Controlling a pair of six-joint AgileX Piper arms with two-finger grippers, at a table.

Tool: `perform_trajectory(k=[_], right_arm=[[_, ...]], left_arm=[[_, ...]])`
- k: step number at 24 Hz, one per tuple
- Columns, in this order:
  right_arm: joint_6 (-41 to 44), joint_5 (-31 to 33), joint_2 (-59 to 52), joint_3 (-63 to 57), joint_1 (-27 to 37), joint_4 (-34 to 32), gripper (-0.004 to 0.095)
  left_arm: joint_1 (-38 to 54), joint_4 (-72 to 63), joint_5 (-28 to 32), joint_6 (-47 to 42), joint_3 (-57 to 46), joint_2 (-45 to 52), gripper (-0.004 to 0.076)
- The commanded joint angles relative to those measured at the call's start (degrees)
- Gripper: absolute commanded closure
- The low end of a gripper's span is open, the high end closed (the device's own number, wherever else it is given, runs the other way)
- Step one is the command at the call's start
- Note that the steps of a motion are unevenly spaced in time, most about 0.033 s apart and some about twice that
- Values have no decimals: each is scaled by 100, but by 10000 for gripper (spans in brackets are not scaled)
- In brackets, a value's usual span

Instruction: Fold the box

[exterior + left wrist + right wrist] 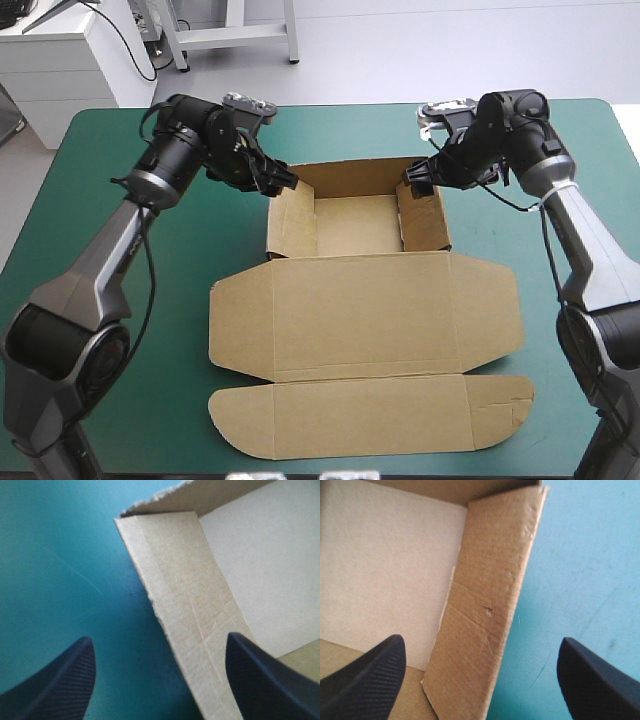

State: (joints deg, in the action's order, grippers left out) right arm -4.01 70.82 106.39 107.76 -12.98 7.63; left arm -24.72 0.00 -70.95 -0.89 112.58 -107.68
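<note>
High view: the bench (pixel 53 253), a broad rounded slab under a smooth teal-green cover, fills most of the scene. At its middle lies the box (pixel 365 315), a cut sheet of matte brown board. Its far part stands as a small open tray with three walls raised. Its near part lies flat: a wide lid panel with clipped corners, then a long tuck flap with rounded ends toward the bench's near edge. Crisp fold lines divide the panels.

Two grey-and-black jointed arms reach in from either side and meet the tray's far corners.

Left wrist view: the left fingers (pixel 55 685), black, finely ribbed and curved like fins, stand wide apart astride the tray's left wall. One hangs over the cover outside, the other over the tray's inside. The wall's cut edge is ragged, its face faintly ridged and creased, and the tray floor looks paler and smoother.

Right wrist view: the right fingers (pixel 365 680) are likewise spread, with the right wall between them. That wall bears a small dent and slanting creases.
</note>
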Motion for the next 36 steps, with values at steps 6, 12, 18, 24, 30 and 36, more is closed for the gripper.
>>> perform_trajectory(k=[6, 12, 18, 24, 30, 36], right_arm=[[-93, 50, -579, 345, -2, -343, 143], [-93, 50, -155, 332, -2, -342, 147], [-93, 50, 273, 332, -2, -89, 147], [-93, 50, 518, 332, -2, 50, 250], [-93, 50, 644, 332, -2, 50, 715], [-20, 50, 766, 332, -2, 73, 925]], left_arm=[[-27, 438, -299, 133, 180, 2099, 380], [-27, 400, -299, 609, -1636, 3750, 730], [-27, 390, -299, 489, -4725, 5202, 731], [-27, 390, -281, -187, -6296, 6237, 731], [-27, 404, -287, -286, -6735, 7239, 731], [-27, 450, -287, -286, -6735, 7974, 731]])
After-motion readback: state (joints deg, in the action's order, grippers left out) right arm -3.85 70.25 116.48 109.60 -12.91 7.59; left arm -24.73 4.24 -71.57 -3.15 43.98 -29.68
